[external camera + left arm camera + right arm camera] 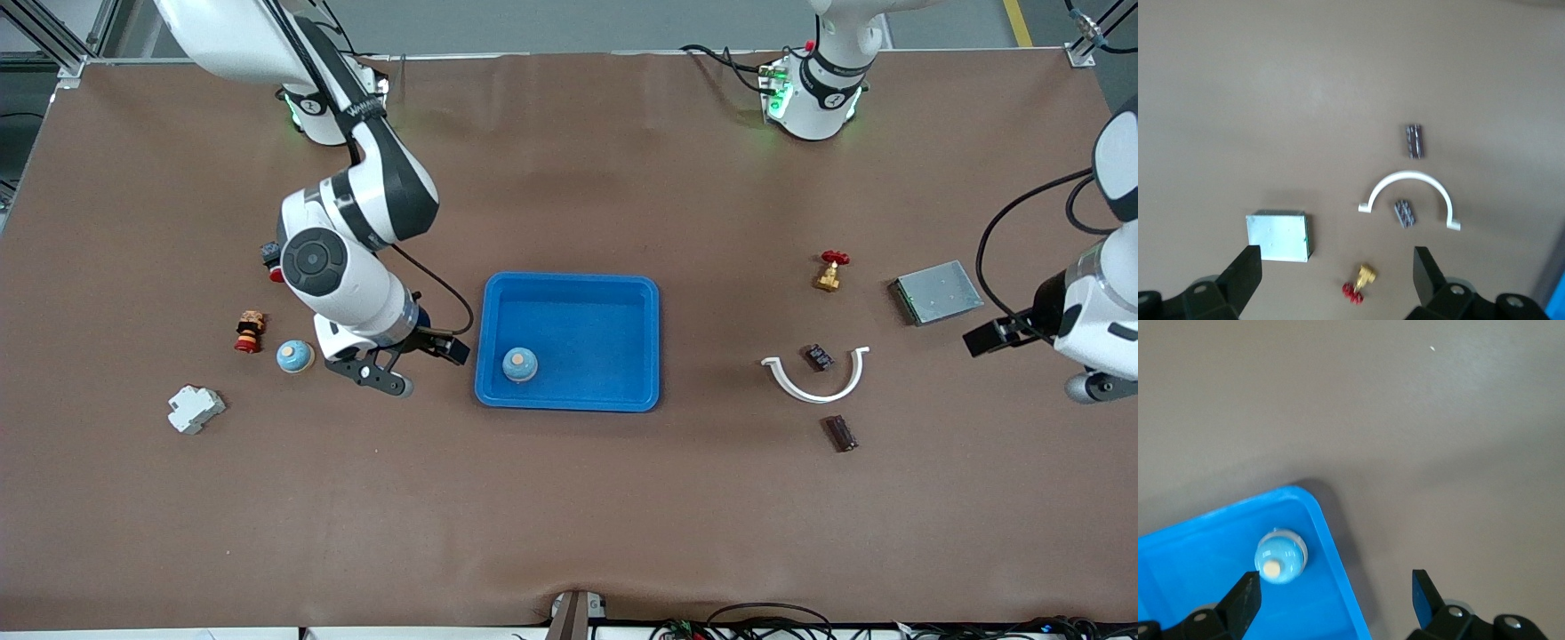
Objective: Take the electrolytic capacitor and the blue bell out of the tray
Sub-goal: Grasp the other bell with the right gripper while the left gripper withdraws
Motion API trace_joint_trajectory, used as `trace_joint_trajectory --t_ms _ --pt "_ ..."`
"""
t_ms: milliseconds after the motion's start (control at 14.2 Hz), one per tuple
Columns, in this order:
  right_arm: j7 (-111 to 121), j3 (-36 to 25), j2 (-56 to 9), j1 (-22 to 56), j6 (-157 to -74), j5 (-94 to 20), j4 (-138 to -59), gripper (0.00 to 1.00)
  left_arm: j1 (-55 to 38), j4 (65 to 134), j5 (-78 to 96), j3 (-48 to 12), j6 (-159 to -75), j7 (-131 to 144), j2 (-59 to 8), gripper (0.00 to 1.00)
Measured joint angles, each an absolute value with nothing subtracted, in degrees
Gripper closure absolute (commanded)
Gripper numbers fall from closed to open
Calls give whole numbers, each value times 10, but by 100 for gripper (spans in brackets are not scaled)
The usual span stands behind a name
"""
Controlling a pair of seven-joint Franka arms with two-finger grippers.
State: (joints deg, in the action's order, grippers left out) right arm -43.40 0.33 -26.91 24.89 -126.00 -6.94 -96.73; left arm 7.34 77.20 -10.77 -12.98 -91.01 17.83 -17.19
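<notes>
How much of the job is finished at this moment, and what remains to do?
Done, apparently: no capacitor shows in the blue tray. In hand: nothing; the right pincer is open beside the tray, at the corner nearest the blue bell. Left: that bell still sits in the tray and must come out. A similar bell lies on the table. The left pincer, open, is moving high up near the grey box.

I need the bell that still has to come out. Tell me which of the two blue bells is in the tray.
The blue bell inside the blue tray, at its corner nearest the right gripper. The other bell sits on the table beside a small figurine.
</notes>
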Motion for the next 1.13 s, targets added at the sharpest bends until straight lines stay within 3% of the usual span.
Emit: trace_joint_trajectory --t_ms 423,1128 --pt "-434 4 -336 274 -1313 -69 -949 0 79 775 -72 -129 -823 153 -108 0" --pt "-436 4 -385 314 -1313 -69 -902 0 47 859 -43 -88 -823 148 -14 0"
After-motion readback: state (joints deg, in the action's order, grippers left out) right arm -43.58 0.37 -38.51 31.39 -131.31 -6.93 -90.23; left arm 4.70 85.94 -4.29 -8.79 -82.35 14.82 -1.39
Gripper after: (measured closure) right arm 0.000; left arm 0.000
